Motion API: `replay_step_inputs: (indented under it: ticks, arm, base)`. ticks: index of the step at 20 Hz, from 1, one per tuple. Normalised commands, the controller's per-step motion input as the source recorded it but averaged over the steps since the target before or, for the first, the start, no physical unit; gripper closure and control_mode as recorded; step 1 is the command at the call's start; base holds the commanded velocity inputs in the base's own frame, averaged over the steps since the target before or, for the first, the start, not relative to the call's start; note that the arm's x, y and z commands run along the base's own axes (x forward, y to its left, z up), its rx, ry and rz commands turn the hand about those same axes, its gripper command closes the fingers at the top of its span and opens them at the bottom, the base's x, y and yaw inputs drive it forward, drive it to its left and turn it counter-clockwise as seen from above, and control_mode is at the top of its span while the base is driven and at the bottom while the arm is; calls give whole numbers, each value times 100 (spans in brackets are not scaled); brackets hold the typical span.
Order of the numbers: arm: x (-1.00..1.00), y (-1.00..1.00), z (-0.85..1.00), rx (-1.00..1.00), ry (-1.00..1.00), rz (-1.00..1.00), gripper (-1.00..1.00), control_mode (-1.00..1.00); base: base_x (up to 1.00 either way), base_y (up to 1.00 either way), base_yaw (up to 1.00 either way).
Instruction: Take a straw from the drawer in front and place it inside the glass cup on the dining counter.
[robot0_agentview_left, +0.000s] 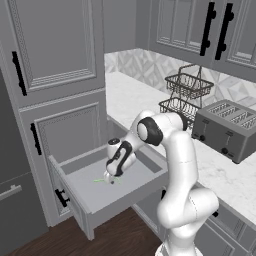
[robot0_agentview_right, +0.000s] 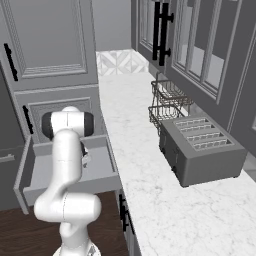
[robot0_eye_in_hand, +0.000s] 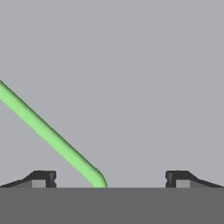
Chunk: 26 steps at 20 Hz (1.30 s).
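now thin smooth green straw (robot0_eye_in_hand: 48, 132) between wide-spread hand (robot0_eye_in_hand: 111, 178) tips, flat grey drawer (robot0_agentview_left: 125, 197).

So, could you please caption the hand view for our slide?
Open gripper poised low over the green straw lying on the drawer floor.

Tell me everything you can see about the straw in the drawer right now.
The straw is thin, light green and smooth, like plastic. It lies flat on the grey floor of the open drawer, with nothing else beside it. In the hand view it runs diagonally, bending near the lower end, which sits between the spread fingertips of the open gripper. The gripper sits just over it, but nothing grips it yet.
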Motion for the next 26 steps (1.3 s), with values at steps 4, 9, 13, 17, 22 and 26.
replay_step_inputs:
  ticks: [4, 9, 13, 17, 22, 26]
  arm:
    - [0, 0, -40, 2, 6, 7, 100, -100]
    - [-1, 0, -36, 4, 7, 1, 100, -100]
    - [-26, 0, -12, 1, 3, 0, 100, -100]
    - [-24, 0, 0, 0, 0, 0, 100, -100]
    - [-13, 0, 8, 0, 0, 0, 100, -100]
    - [-7, 0, 41, 0, 0, 0, 100, -100]
  base:
    - [0, 0, 0]
    - [0, 0, 0]
    - [0, 0, 0]
    - [0, 0, 0]
    - [0, 0, 0]
    - [0, 0, 0]
